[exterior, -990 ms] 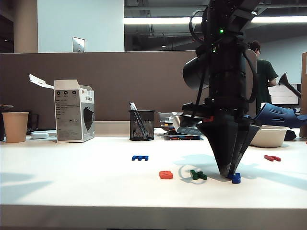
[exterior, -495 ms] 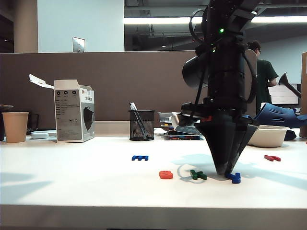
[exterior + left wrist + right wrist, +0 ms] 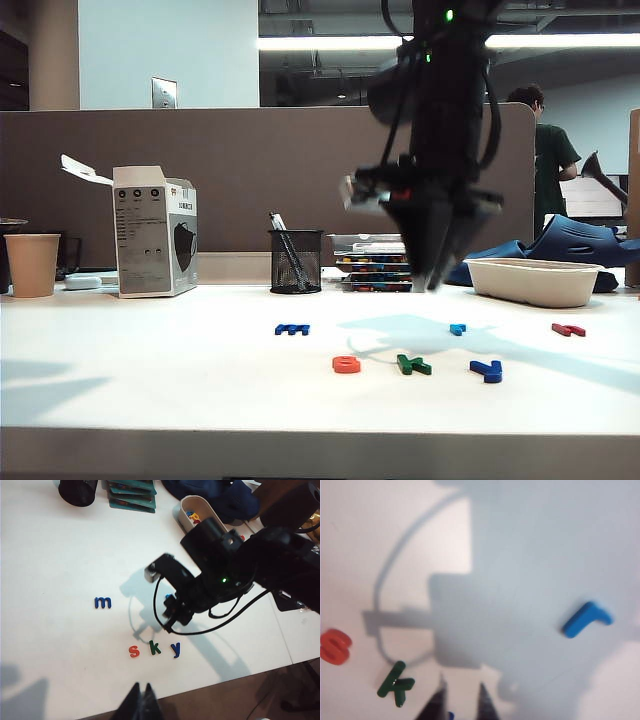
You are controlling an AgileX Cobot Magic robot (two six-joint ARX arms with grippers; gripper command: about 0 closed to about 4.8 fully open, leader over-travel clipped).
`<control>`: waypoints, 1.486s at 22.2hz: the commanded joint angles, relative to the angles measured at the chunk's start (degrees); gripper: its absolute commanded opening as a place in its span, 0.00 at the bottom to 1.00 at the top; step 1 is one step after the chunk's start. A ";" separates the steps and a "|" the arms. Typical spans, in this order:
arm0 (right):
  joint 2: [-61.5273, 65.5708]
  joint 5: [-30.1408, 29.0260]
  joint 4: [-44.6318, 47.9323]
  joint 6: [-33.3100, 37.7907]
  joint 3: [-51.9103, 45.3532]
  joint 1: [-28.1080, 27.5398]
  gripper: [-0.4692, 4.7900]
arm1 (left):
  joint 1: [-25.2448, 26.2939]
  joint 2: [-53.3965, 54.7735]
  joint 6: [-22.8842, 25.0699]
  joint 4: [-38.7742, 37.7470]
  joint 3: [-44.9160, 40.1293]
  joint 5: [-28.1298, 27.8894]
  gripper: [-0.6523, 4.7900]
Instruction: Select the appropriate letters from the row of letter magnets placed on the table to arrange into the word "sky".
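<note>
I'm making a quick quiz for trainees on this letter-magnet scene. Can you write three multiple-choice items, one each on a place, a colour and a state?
1. What lies directly beside the green k?
A. the blue m
B. the orange-red s
C. the dark red letter

2. What colour is the y?
A. dark blue
B. yellow
C. green

3. How does the right gripper stand?
A. clamped on the y
B. flat on the table
C. above the table, holding nothing

Key: 1 B, the orange-red s sits next to the k while the blue m lies apart. 2 A, the left wrist view shows it dark blue. 3 C, its jaws hang clear of every letter.
</note>
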 commanded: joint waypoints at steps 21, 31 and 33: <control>-40.57 5.44 5.40 -6.51 4.22 -22.25 0.08 | 0.09 -0.11 0.24 1.14 0.09 0.02 0.11; -64.39 -3.52 20.59 -5.35 -28.70 -34.95 0.08 | 1.73 1.33 24.41 17.49 0.24 -4.50 0.11; -68.06 -3.54 22.53 -5.33 -33.66 -37.07 0.08 | 7.43 1.33 29.00 21.68 0.66 -3.23 0.11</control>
